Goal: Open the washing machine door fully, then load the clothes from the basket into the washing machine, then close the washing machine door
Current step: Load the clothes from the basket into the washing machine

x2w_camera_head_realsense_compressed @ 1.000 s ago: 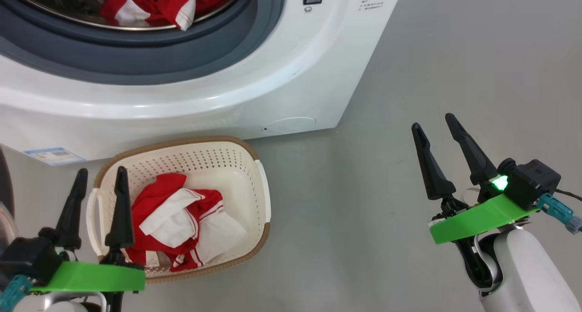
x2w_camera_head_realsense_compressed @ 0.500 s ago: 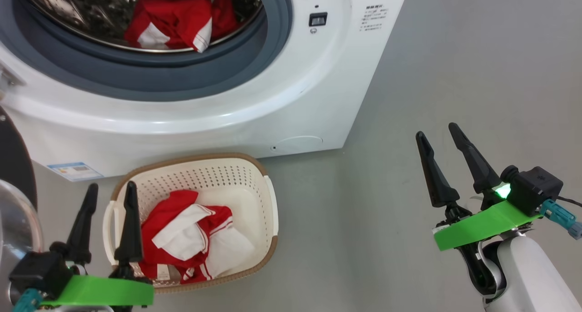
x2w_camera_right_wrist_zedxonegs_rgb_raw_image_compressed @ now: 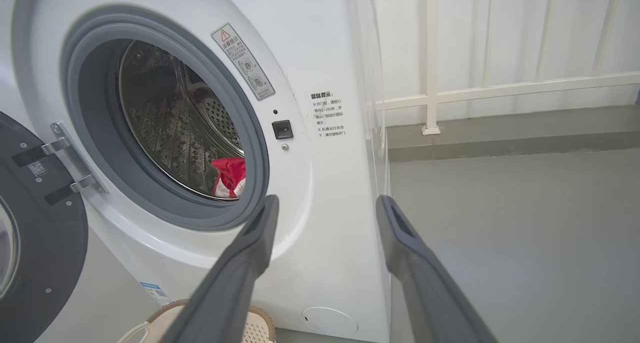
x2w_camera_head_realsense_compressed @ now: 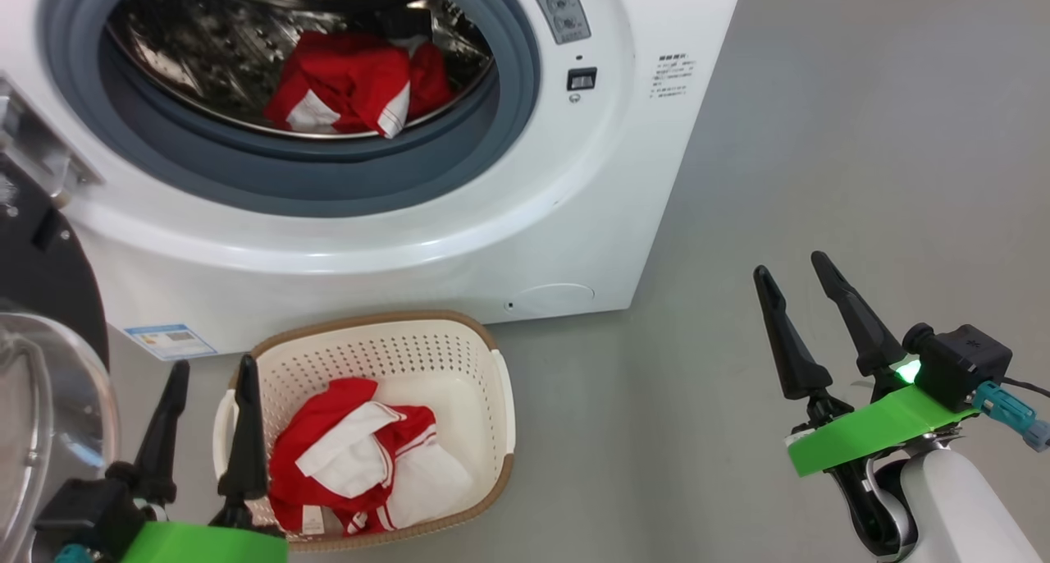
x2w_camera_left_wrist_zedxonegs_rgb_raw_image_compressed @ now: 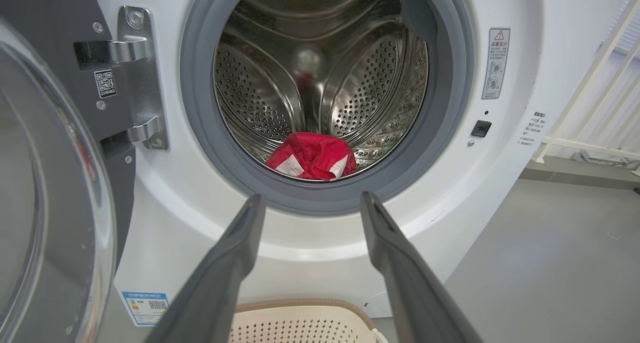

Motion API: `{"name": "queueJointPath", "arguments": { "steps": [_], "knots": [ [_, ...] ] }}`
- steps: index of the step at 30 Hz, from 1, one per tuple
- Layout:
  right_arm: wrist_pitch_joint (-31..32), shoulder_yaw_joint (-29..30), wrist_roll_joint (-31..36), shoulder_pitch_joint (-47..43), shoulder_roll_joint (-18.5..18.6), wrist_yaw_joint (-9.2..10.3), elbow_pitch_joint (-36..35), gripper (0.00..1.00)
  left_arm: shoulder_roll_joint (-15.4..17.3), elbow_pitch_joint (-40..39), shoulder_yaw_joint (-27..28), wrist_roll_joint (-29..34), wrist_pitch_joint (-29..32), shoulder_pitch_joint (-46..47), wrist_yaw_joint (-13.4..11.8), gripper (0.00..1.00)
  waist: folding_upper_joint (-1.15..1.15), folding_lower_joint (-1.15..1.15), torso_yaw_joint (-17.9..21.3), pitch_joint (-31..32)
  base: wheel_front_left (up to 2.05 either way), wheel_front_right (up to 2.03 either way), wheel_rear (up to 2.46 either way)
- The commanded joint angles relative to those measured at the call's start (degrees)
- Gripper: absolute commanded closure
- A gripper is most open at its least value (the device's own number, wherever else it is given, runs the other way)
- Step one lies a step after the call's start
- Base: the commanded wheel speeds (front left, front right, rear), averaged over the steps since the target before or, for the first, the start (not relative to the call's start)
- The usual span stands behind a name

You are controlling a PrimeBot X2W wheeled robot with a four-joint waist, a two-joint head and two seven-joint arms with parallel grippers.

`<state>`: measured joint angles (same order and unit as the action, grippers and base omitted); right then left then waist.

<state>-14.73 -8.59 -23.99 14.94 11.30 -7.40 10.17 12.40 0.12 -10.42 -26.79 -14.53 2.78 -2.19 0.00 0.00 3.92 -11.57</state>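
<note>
The washing machine (x2w_camera_head_realsense_compressed: 492,218) stands with its door (x2w_camera_head_realsense_compressed: 41,300) swung out to the left. One red and white garment (x2w_camera_head_realsense_compressed: 344,95) lies in the steel drum. More red and white clothes (x2w_camera_head_realsense_compressed: 361,464) lie in the cream basket (x2w_camera_head_realsense_compressed: 502,382) on the floor before the machine. My left gripper (x2w_camera_head_realsense_compressed: 213,364) hovers open at the basket's left rim, holding nothing. My right gripper (x2w_camera_head_realsense_compressed: 790,265) is open over bare floor, well right of the basket. In the left wrist view the gripper (x2w_camera_left_wrist_zedxonegs_rgb_raw_image_compressed: 312,197) points at the drum opening and the garment (x2w_camera_left_wrist_zedxonegs_rgb_raw_image_compressed: 312,155). The right gripper (x2w_camera_right_wrist_zedxonegs_rgb_raw_image_compressed: 327,198) points at the machine's right front edge.
Grey floor (x2w_camera_head_realsense_compressed: 820,136) stretches to the right of the machine. A white railing (x2w_camera_right_wrist_zedxonegs_rgb_raw_image_compressed: 430,58) and a low ledge stand behind it. The open door (x2w_camera_left_wrist_zedxonegs_rgb_raw_image_compressed: 45,183) with its glass bowl takes up the space at my left. The round filter cap (x2w_camera_head_realsense_compressed: 558,294) sits low on the machine front.
The head camera has tilted up, so the whole picture has slid down and more of the drum shows. Both grippers stay open and the clothes lie as before.
</note>
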Motion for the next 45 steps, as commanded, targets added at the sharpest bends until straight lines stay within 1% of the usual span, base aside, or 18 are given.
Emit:
{"name": "queueJointPath", "arguments": {
  "steps": [1,14,45],
  "knots": [
    [-0.27,-1.23,-0.69,-1.07,0.52,-0.09,-1.21,0.00,0.70,-1.22,2.29,0.45,-0.47,0.29,-0.10,0.00,0.00,0.00,-0.30,0.53,0.00,0.00,0.00],
    [-0.27,-1.45,-1.16,-1.99,0.98,-0.09,-0.89,0.00,0.11,-1.05,2.74,0.67,-0.47,-0.48,-0.17,0.00,0.00,0.00,-1.31,2.15,0.00,0.00,0.00],
    [-0.27,-2.42,-1.82,-1.72,1.78,-0.09,-0.58,0.00,-0.56,-1.08,3.07,1.10,-0.47,-0.79,0.25,0.00,0.00,0.00,-1.03,2.25,0.00,0.00,0.00]
  ]
}}
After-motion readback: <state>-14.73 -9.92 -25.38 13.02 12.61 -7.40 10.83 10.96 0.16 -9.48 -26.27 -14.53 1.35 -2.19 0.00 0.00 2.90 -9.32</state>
